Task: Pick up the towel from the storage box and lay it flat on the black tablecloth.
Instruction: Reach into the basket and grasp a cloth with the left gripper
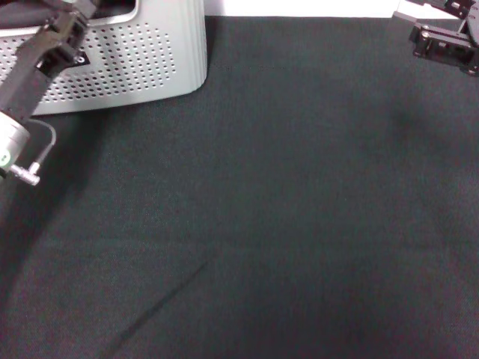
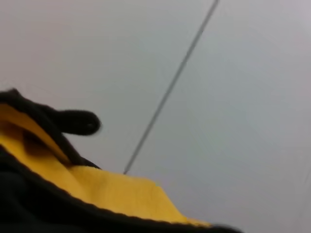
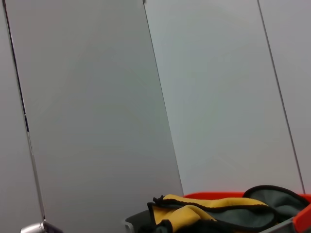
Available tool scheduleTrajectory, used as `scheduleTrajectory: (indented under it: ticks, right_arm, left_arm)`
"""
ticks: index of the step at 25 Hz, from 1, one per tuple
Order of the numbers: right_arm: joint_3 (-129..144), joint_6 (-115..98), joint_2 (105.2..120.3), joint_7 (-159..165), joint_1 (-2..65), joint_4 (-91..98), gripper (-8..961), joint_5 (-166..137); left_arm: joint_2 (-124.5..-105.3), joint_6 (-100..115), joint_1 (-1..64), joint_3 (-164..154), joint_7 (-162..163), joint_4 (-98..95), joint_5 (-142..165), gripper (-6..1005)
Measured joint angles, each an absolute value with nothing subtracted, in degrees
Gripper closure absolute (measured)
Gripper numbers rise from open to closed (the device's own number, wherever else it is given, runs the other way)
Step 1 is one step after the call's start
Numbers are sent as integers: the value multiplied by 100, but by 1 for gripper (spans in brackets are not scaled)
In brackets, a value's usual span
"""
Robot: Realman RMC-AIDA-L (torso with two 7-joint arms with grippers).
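Early stage: the left gripper (image 1: 78,9) reaches into the box (image 1: 161,60) beside the towel (image 2: 112,191), finger state indiscernible; the cloth (image 1: 284,209) lies bare, the right gripper (image 1: 441,41) parked at its far edge; lift and spreading remain.

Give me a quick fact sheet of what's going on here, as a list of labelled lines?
Surface: black tablecloth, with no towel on it in the head view
Container: storage box, far left corner
Cloth: towel, yellow with black edging, bunched close to the left wrist camera
Left arm: reaches over the storage box; left gripper hidden
Right arm: right gripper at the far right edge, away from the box
Stage: towel not yet laid flat
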State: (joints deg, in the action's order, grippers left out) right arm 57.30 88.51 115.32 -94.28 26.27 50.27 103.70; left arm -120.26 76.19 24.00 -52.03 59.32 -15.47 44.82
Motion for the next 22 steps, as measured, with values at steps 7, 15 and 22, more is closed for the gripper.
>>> scheduleTrajectory:
  ticks: [7,15,22]
  right_arm:
    - [5730,8865,11531,-9422,2619,5024,91,10370]
    - [5730,8868,11531,-9424,2619,5005,94,10371]
    - [5730,8868,11531,-9428,2619,4958,96,10375]
  left_arm:
    - [-12021,7635,2406,-5229,5933,-1458,4255,662]
    - [-12024,7646,2484,-5225,5947,-1390,4252,661]
    - [-12033,7649,2487,-5202,6148,-1385,4192,831]
